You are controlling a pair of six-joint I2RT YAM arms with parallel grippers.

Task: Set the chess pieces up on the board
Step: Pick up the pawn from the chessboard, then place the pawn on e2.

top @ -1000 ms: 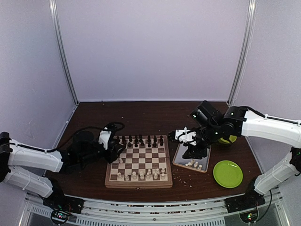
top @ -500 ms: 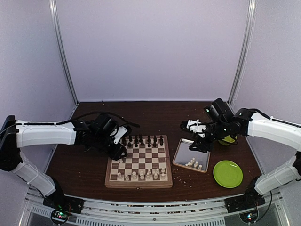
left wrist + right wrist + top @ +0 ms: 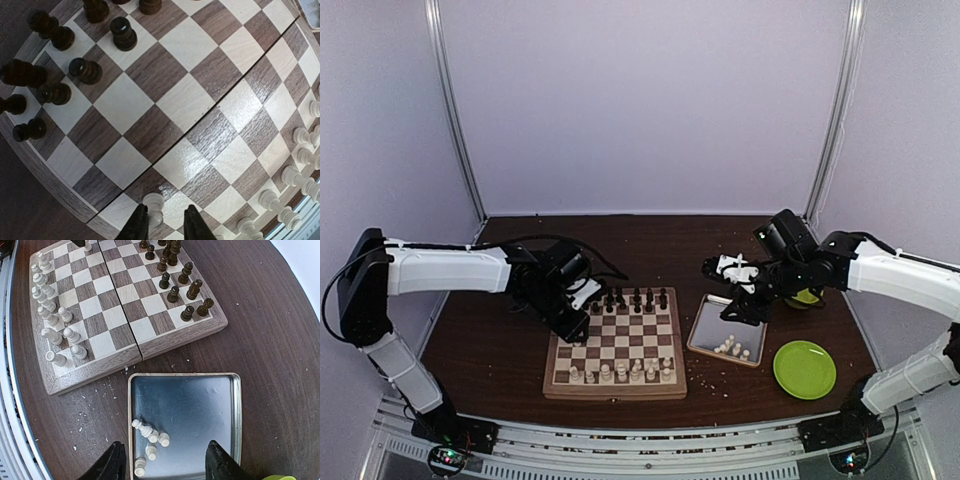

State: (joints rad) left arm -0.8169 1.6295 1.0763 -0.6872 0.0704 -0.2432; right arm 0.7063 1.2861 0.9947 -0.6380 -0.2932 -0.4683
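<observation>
The board (image 3: pixel 615 392) lies in the middle of the table. Dark pieces (image 3: pixel 625 298) fill its far rows and cream chess pieces (image 3: pixel 620 372) its near rows. My left gripper (image 3: pixel 580 322) hangs low over the board's left side. In the left wrist view its jaws (image 3: pixel 165 210) stand narrow around one upright white pawn (image 3: pixel 154 206); the left finger is against it and a gap shows on the right. My right gripper (image 3: pixel 733 306) hovers part open and empty over the metal tray (image 3: pixel 710 325), where several white pieces (image 3: pixel 150 435) lie.
A green plate (image 3: pixel 804 368) sits right of the tray, and a green object (image 3: pixel 808 296) shows behind the right arm. Pale crumbs (image 3: pixel 95 405) dot the dark table between the board's rim (image 3: pixel 165 342) and the tray (image 3: pixel 200 405). Metal uprights stand at the back corners.
My left arm has come down over the board's left side and its jaws have narrowed around a pawn. The right gripper shifted a little back and right over the tray, then stayed put.
</observation>
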